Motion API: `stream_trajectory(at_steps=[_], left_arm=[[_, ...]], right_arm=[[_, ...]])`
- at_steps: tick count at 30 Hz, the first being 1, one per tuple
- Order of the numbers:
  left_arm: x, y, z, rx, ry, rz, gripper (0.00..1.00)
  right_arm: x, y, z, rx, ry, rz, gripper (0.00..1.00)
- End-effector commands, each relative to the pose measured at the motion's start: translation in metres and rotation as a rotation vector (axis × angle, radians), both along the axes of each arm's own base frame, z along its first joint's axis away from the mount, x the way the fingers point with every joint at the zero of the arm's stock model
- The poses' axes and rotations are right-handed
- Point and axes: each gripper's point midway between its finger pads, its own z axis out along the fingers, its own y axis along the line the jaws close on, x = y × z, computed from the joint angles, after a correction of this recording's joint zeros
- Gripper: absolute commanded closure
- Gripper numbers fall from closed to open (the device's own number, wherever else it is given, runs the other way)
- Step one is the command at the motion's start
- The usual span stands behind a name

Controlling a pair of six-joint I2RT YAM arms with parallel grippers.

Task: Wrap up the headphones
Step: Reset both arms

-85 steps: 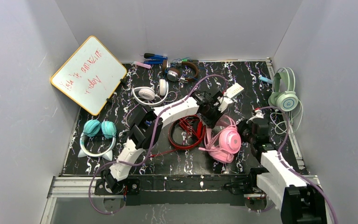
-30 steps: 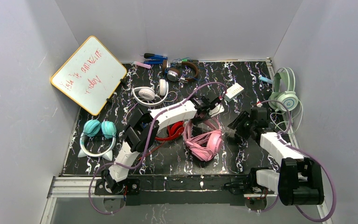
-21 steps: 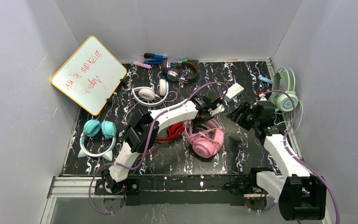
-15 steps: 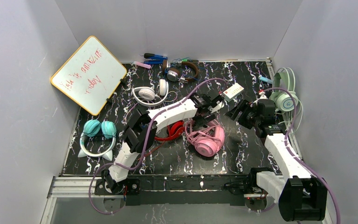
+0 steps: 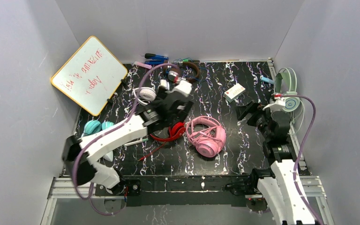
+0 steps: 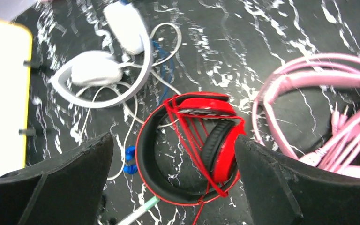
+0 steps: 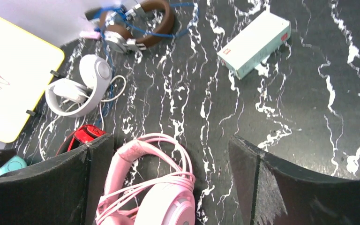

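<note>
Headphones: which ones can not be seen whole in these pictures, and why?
Teal headphones, top view: partly behind the left arm.
Mint green headphones, top view: partly behind the right arm.
Pink headphones, right wrist view: cut off by the bottom edge.

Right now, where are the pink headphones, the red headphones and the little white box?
pink headphones point(image 5: 208, 147), top view, on the round ear cup.
red headphones point(image 6: 226, 161), left wrist view, on the red ear cup.
small white box point(image 7: 254, 43), right wrist view, on its long top face.
</note>
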Motion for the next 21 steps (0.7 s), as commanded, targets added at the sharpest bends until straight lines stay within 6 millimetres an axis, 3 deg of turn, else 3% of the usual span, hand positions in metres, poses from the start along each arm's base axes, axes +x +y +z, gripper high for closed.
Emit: stream_trajectory(at_steps=[1, 5, 9, 15, 21], left_arm=[[0.006, 0.061, 0.017, -0.272, -0.158, 0.305, 0.02], [-0.003, 0.126, 0.009, -0.407, -0.171, 0.473, 0.02], [-0.015, 0.168, -0.009, -0.375, -0.176, 0.547, 0.02], [-0.017, 0.199, -0.05, -0.471, -0.1, 0.608, 0.02], [0.001, 0.236, -0.068, -0.5, -0.131, 0.77, 0.02]], right_arm=[[0.002, -0.009, 0.012, -0.025, -0.13, -0.043, 0.01], [0.004, -0.014, -0.003, -0.031, -0.028, -0.074, 0.01], [0.005, -0.016, -0.002, -0.057, -0.039, -0.071, 0.01], [0.002, -0.013, -0.016, -0.16, -0.12, -0.002, 0.01], [0.013, -0.024, -0.026, -0.302, -0.215, -0.009, 0.01]])
